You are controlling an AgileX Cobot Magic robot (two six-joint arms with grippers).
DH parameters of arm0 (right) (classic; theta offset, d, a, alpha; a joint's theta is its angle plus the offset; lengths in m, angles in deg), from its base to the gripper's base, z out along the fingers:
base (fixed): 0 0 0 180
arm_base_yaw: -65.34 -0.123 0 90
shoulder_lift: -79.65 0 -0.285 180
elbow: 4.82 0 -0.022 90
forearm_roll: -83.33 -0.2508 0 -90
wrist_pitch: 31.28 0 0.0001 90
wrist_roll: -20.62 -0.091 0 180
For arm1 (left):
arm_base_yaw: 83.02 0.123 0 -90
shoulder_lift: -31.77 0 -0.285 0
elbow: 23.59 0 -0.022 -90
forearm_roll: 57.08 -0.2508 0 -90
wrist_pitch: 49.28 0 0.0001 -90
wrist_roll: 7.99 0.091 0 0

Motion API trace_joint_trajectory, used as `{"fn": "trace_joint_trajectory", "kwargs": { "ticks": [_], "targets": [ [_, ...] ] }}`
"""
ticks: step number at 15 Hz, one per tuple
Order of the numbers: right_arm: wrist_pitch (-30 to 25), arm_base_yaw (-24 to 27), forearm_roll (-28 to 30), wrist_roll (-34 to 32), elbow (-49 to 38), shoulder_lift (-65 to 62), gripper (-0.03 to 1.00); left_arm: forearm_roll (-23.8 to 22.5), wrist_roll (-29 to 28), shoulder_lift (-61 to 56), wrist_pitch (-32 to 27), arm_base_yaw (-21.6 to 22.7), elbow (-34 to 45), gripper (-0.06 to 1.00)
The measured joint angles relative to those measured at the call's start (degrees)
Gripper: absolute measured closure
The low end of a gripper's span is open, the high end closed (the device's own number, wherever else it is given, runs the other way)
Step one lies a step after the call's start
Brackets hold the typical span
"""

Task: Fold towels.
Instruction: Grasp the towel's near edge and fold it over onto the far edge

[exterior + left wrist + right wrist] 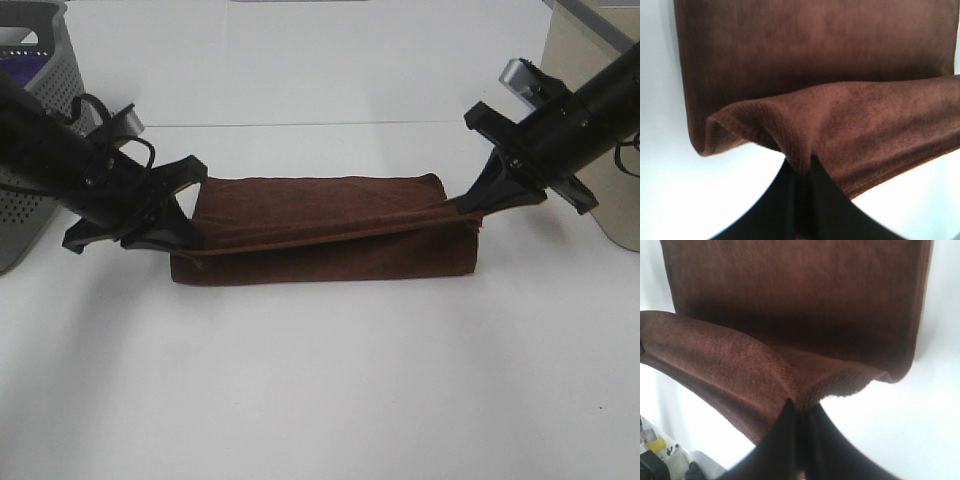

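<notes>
**Item list, table top, L to R**

1. Table (320,400): white, plain surface; carries everything below.
2. Basket (40,190): grey, perforated wall, at far-left corner of table, partly cut off by the frame. Purple cloth (22,82) shows inside it.
3. L gripper (185,212): black, comes in from the table's left edge, just beside the basket. Jaws clenched on the left-end corner of the towel's upper layer. In the left wrist view the gripper (802,167) has its dark fingers (827,207) pressed together, with the hemmed corner bunched and rolled over at the tips.
4. Towel (330,235): dark reddish-brown terry, at mid-table, lying crosswise as a long folded band. Lower layers sit flat on the table. The upper layer's edge is raised off them and stretched taut between both grippers, running slightly upward toward the right end. No tag visible.
5. R gripper (470,203): black, comes in from the far-right side, angled down. Jaws clenched on the right-end corner of the same upper layer. In the right wrist view the gripper (799,407) has its fingers (777,450) shut tight, hem pinched at the tips, with the rest of the towel (800,305) spread beyond.
6. Beige container (590,110): at the table's far-right corner, behind the R arm; only part in frame.
</notes>
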Motion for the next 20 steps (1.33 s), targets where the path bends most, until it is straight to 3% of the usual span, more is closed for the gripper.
{"fn": "trace_joint_trajectory", "kwargs": {
  "ticks": [3,10,14,18,20],
  "targets": [
    [-0.52,0.00,-0.23,0.00,10.26,4.87,0.95,-0.74,-0.17,1.03,4.64,-0.11,-5.56,0.93],
    [-0.74,0.00,0.63,0.00,26.87,16.96,0.95,-2.29,0.06,11.86,8.42,-0.11,-20.40,0.93],
    [3.32,0.00,0.46,0.06,28.19,21.20,0.95,-2.46,0.06,16.79,8.88,-0.11,-25.27,0.93],
    [5.27,0.00,-1.72,1.49,28.19,23.95,0.94,-2.41,0.23,18.68,11.00,-0.17,-25.32,0.93],
    [6.42,0.00,-1.32,1.55,28.19,25.04,0.88,-2.29,0.23,19.88,13.12,-0.97,-25.32,0.86]
  ]
}}
